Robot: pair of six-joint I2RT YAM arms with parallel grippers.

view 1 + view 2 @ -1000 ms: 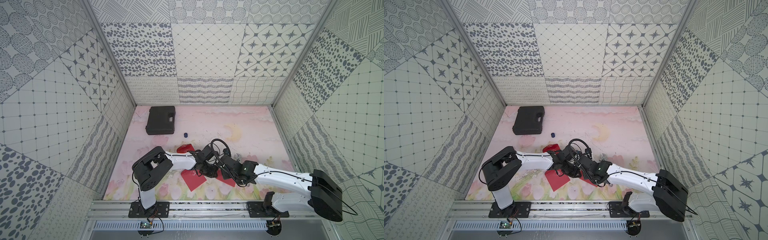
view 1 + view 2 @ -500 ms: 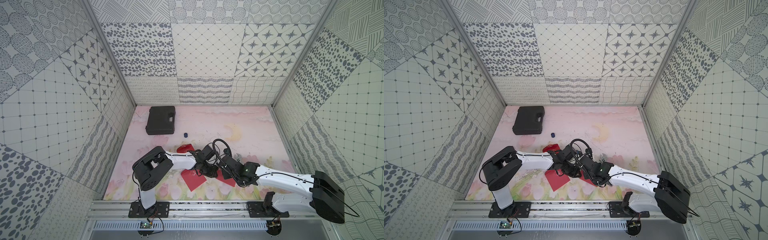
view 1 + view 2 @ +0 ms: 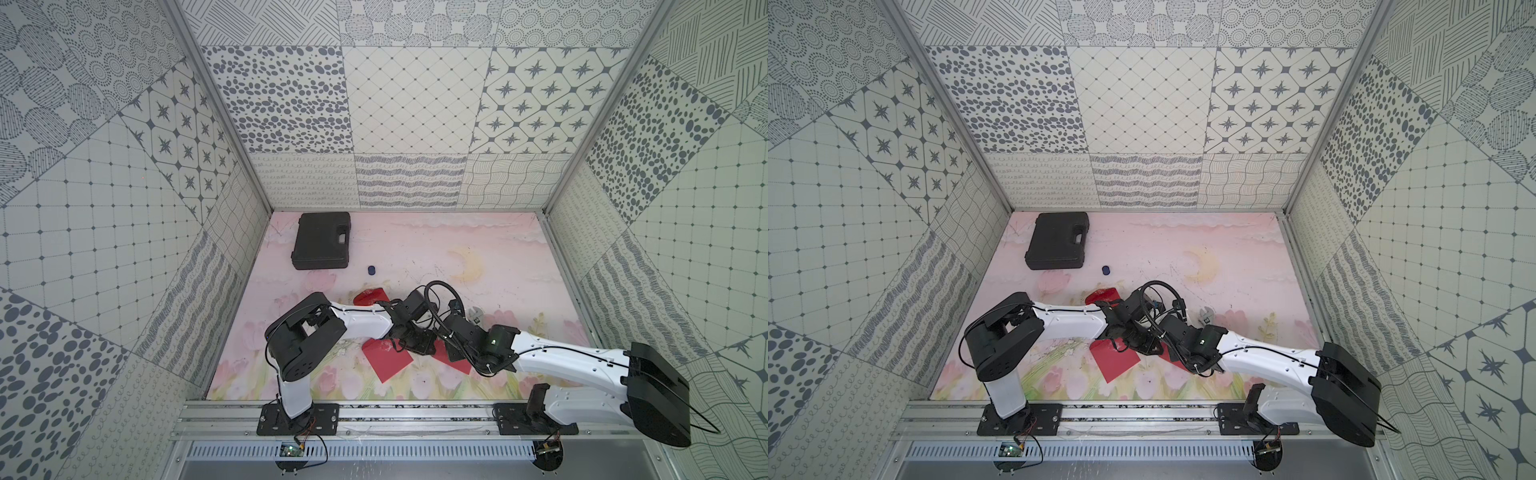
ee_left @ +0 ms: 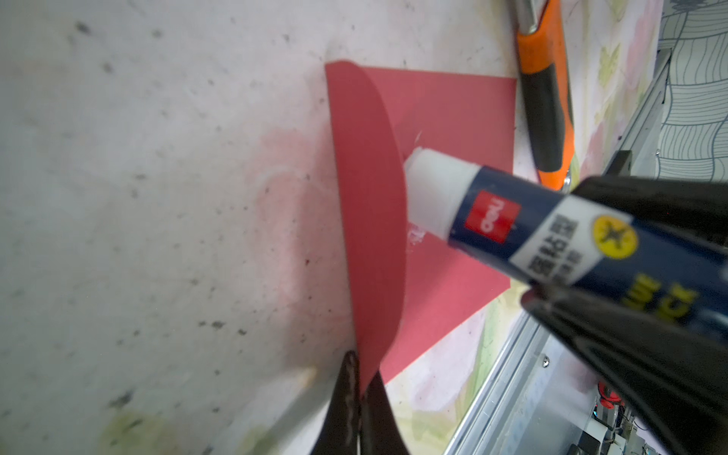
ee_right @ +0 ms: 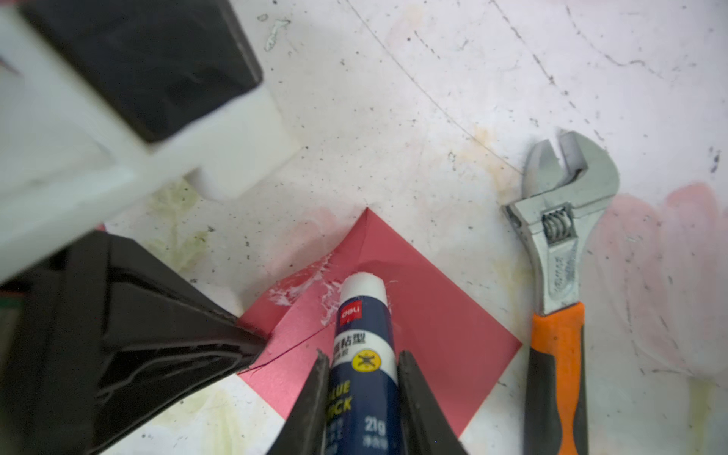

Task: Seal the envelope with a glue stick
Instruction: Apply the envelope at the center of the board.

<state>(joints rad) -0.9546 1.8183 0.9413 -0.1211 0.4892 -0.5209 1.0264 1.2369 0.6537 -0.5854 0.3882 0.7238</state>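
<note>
A: So, where's the stick?

B: Short cylindrical glue stick (image 5: 363, 338), dark blue label, white uncapped tip. The right gripper (image 5: 363, 356) has its jaws clamped on the barrel. The long axis runs straight out of the claw, roughly parallel to the orange-handled steel adjustable wrench (image 5: 559, 275). The tip sits at the flat red paper envelope (image 5: 437, 327), which lies just beside the wrench handle.

A: Left arm?

B: Closed too. The left gripper (image 4: 362, 370) pinches the edge of the curved red flap (image 4: 370, 197) and holds it up off the body. The flap stands on the far side of the tip from the wrench, almost touching it.

A: Glue down?

B: White stringy smears (image 5: 307, 289) along the fold, patchy. Looks mid-spread. The next stroke probably follows the flap line. The paper is thin, so it could drag or crease.
</note>
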